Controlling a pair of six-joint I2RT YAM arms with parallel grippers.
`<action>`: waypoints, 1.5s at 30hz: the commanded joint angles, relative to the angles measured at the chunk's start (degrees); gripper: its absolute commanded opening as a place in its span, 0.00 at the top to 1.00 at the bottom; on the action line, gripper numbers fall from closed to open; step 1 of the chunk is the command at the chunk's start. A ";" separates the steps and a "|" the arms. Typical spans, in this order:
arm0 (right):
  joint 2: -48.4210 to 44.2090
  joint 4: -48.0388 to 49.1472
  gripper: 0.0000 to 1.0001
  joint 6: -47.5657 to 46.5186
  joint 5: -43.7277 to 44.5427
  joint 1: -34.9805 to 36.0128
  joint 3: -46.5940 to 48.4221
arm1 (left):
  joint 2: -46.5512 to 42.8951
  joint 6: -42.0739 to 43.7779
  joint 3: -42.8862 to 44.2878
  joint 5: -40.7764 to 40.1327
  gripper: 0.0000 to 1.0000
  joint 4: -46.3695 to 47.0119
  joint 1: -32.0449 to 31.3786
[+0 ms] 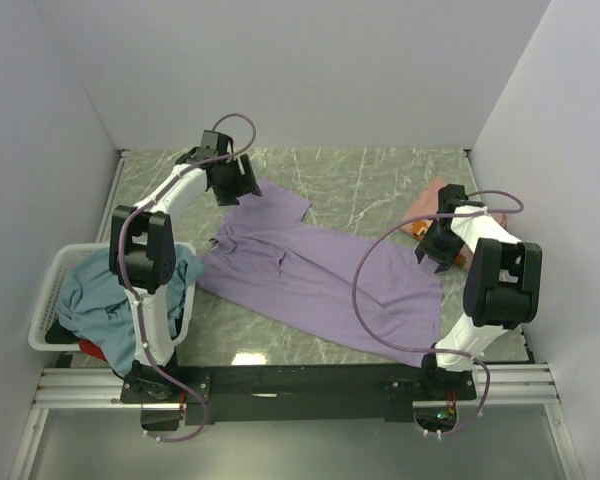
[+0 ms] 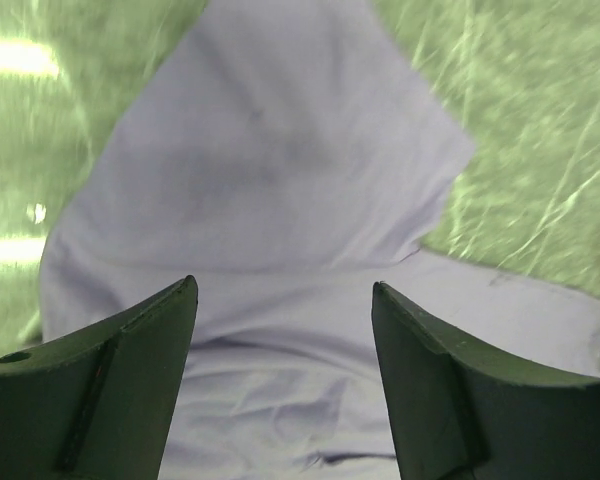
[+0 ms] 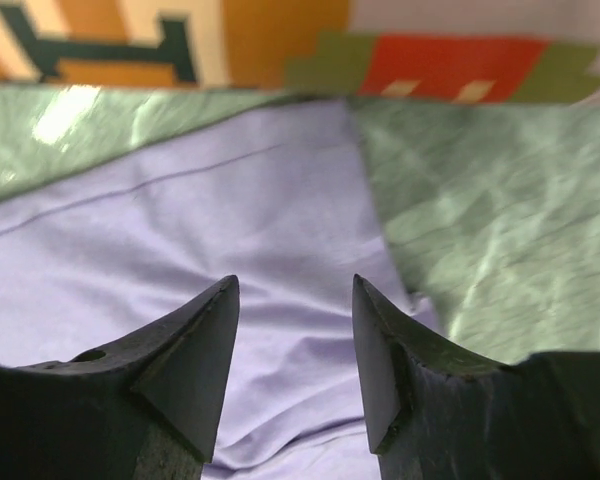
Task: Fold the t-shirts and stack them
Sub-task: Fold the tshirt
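Left claw: I see the left gripper [image 2: 285, 285] spread wide with nothing between its fingers, hanging just above the far sleeve end of the lavender shirt [image 1: 310, 275]
Right claw: the right gripper [image 3: 295, 280] stands partly apart, also empty, over the shirt's edge on my right side
Where the shirt is: laid out diagonally across the middle of the green table [image 1: 380, 180], between the two arms
Risk, grip: if I close too high, the fingers will likely pinch only air or one loose layer, and the corner would slip out on the lift
Risk, uneven pull: one arm catching cloth and the other missing would probably drag the shirt askew and bunch it
Risk, neighbour: the salmon-pink shirt [image 1: 427, 207] lies just behind the right claw, so a careless sweep could snag or shove it
Risk, cables: the purple cable loops hang near the cloth and might catch on a fold
Look of the shirt: plain lavender, thin and limp, mostly flat with creases near the middle and one sleeve splayed towards the far left
Waiting: the teal shirt [image 1: 85, 295] and red shirt [image 1: 93, 350] sit heaped in the white basket [image 1: 48, 290], unfolded
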 commanded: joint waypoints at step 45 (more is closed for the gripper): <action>2.88 12.06 0.90 -4.07 0.89 -5.30 -3.10 | 21.06 0.74 22.58 -7.19 0.28 10.31 -0.21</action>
